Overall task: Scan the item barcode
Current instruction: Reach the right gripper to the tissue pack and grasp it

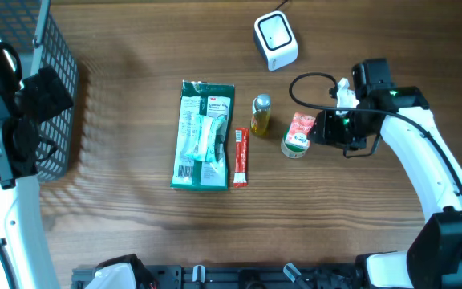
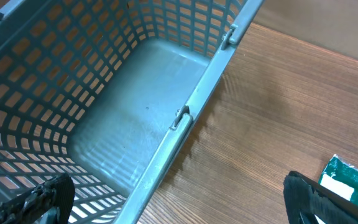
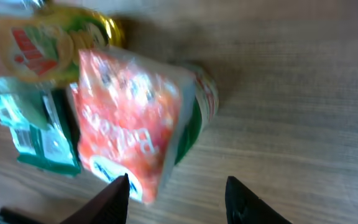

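Observation:
The item nearest my right gripper is a red-orange pouch [image 1: 298, 131] [image 3: 129, 118] lying on a round green and white tub on the wooden table. My right gripper [image 1: 322, 128] [image 3: 176, 200] sits just right of it. Its jaws stand apart and the pouch's near corner reaches in beside the left finger [image 3: 114, 199], while the right finger [image 3: 248, 200] is clear of it. No barcode shows on the pouch. The white scanner [image 1: 275, 40] stands at the back of the table. My left gripper [image 1: 45, 92] [image 2: 173, 208] hangs open over the basket's rim, holding nothing.
A grey mesh basket [image 1: 54, 72] [image 2: 191, 118] stands at the far left. A green 3M packet [image 1: 204, 135], a red stick sachet [image 1: 241, 158] and a small yellow bottle with a grey cap [image 1: 261, 114] lie in the middle, left of the pouch.

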Tool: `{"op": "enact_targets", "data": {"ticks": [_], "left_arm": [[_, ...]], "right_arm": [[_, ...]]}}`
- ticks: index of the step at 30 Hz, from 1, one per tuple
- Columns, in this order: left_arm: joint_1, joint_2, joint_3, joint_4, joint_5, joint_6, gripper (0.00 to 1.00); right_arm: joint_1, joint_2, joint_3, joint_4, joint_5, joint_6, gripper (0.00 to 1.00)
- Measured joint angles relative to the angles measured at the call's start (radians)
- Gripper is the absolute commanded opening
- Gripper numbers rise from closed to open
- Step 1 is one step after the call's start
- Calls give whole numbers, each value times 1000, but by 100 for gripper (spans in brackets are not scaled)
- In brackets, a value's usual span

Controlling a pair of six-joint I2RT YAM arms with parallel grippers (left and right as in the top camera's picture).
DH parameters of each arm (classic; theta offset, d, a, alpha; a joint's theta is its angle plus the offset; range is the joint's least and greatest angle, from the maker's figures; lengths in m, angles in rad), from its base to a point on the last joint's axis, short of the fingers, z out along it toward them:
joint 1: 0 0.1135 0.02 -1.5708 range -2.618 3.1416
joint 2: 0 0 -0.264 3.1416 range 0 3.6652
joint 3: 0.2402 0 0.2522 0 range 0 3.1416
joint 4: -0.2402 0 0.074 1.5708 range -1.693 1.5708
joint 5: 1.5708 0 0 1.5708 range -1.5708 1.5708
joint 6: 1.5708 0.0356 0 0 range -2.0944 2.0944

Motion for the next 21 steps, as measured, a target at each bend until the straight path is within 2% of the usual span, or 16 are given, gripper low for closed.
{"op": "enact_targets", "data": {"ticks": [4,8,14,15,18,21], "left_arm": [[0,0,0,0,0,0,100],[0,0,0,0,0,0,100],[0,0,0,0,0,0,100],[0,0,0,0,0,0,100],[0,0,0,0,0,0,100],[0,0,0,0,0,0,100]], "right_arm": [[0,0,0,51,0,38,48],[2,0,-8,97,0,84,40],[25,0,-64,143,0,119,40],[29,0,-70,146,0,124,38],[34,0,-71,150,0,137,23],[35,0,-71,153,-1,152,15]]}}
